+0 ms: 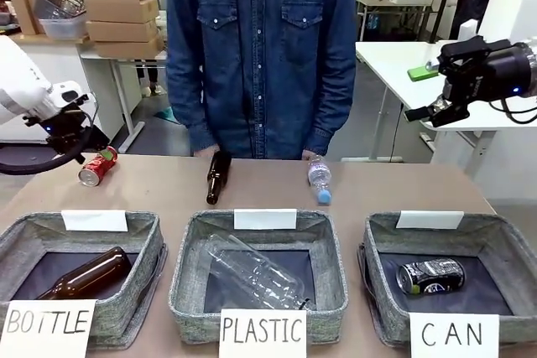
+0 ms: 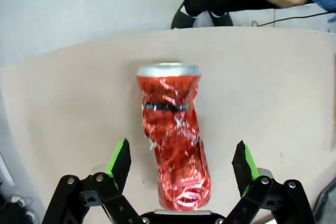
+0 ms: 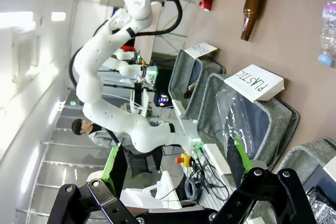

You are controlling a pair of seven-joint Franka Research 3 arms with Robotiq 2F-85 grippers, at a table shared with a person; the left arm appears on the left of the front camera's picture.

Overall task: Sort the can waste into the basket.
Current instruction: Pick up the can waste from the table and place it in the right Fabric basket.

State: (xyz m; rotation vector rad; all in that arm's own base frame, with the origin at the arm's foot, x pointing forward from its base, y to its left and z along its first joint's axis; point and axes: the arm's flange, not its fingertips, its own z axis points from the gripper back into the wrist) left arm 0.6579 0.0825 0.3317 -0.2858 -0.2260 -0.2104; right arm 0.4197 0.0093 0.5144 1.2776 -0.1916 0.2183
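Left end effector (image 2: pixel 182 153) jaws wide, set astride dented red can (image 2: pixel 170 114) lying on surface (image 1: pixel 268 192), far left. Black can (image 1: pixel 430 275) already in CAN basket (image 1: pixel 513 245), far right. Risk: crumpled wall squeezed sideways out of pads (image 2: pixel 118 159); can dropped during long carry.

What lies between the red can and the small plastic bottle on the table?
One brown glass bottle, lying flat between the red can and the plastic bottle, in the front view.

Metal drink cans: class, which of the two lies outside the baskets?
The dented red metal can, on the tabletop at far left; the black can lies inside the grey woven CAN basket.
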